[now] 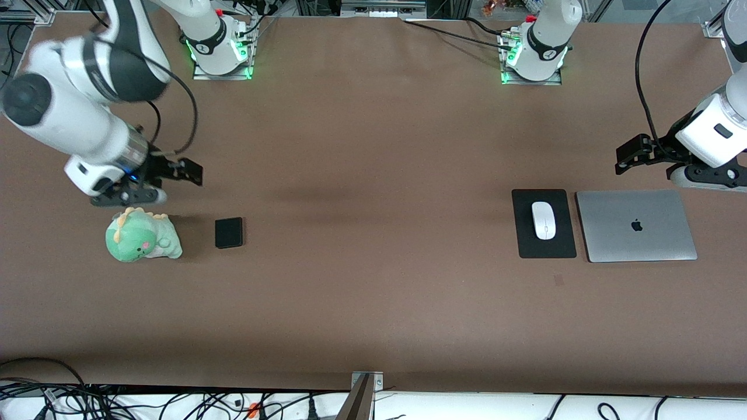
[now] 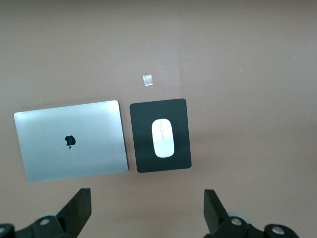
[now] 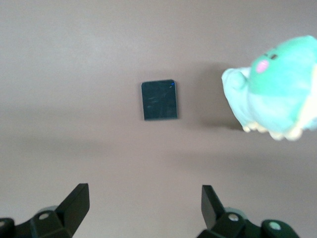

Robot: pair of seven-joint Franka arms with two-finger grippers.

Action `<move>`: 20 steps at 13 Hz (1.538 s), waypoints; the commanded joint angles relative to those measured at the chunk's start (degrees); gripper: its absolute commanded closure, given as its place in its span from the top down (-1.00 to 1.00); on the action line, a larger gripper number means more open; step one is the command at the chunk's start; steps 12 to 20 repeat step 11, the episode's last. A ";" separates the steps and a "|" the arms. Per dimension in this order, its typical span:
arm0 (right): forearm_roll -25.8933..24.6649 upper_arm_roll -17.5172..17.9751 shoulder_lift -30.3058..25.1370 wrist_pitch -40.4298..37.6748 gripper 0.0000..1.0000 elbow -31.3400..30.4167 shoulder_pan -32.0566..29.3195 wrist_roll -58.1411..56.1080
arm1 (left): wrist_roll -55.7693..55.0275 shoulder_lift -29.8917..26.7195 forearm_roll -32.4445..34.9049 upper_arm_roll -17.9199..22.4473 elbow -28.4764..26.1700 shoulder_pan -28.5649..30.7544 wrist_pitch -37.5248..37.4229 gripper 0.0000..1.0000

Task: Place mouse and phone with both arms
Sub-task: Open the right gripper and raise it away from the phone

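Note:
The white mouse [image 1: 543, 220] lies on a black mouse pad [image 1: 544, 249] toward the left arm's end of the table. It also shows in the left wrist view [image 2: 163, 138]. The black phone [image 1: 228, 233] lies flat on the table toward the right arm's end, and shows in the right wrist view [image 3: 159, 100]. My left gripper [image 1: 633, 153] [image 2: 147, 208] is open and empty, up over bare table by the pad. My right gripper [image 1: 188, 171] [image 3: 145, 206] is open and empty, up over bare table by the phone.
A closed silver laptop [image 1: 636, 226] lies beside the mouse pad, toward the table's end. A green plush dinosaur [image 1: 142, 236] sits beside the phone, toward the other end. A small piece of clear tape [image 2: 147, 80] lies nearer to the front camera than the pad.

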 commanded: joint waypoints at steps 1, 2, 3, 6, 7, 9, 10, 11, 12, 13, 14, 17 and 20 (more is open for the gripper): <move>0.80 -0.14 -4.83 -5.87 1.00 0.15 -0.55 0.65 | -0.57 0.78 1.34 0.07 1.85 -0.58 -1.45 1.00; 0.54 -0.84 -5.02 -7.54 1.00 2.33 -0.55 0.39 | -0.57 0.78 1.34 0.07 1.94 -0.58 -1.45 1.00; -0.34 -0.93 -4.41 -9.91 1.00 5.05 -0.64 0.03 | -0.57 0.78 1.34 0.07 1.94 -0.58 -1.36 1.00; -2.72 -0.93 -3.00 -15.29 1.00 10.16 -1.08 -0.67 | -0.57 0.78 1.26 -0.54 1.94 -0.67 -1.36 1.00; -2.89 -1.02 -3.00 -15.30 1.00 10.43 -1.08 -0.67 | -0.66 0.78 1.34 -0.72 1.94 -0.67 -1.36 1.00; -2.89 -1.11 -2.91 -15.29 1.00 11.22 -1.17 -0.67 | -0.66 0.78 1.34 -0.72 1.94 -0.67 -1.36 1.00; -2.98 -1.20 -2.22 -15.56 1.00 12.27 -1.34 -0.76 | -0.66 0.87 1.34 -0.72 1.94 -0.67 -1.27 1.00; -2.89 -1.20 -2.12 -16.26 1.00 12.54 -1.34 -0.76 | -0.66 0.95 1.34 -0.72 1.94 -0.67 -1.10 1.00; -2.89 -1.20 -2.12 -16.26 1.00 12.54 -1.34 -0.76 | -0.66 0.95 1.34 -0.72 1.94 -0.67 -1.10 1.00; -2.89 -1.20 -2.12 -16.26 1.00 12.54 -1.34 -0.76 | -0.66 0.95 1.34 -0.72 1.94 -0.67 -1.10 1.00; -2.89 -1.20 -2.12 -16.26 1.00 12.54 -1.34 -0.76 | -0.66 0.95 1.34 -0.72 1.94 -0.67 -1.10 1.00; -2.89 -1.20 -2.12 -16.26 1.00 12.54 -1.34 -0.76 | -0.66 0.95 1.34 -0.72 1.94 -0.67 -1.10 1.00; -2.89 -1.20 -2.12 -16.26 1.00 12.54 -1.34 -0.76 | -0.66 0.95 1.34 -0.72 1.94 -0.67 -1.10 1.00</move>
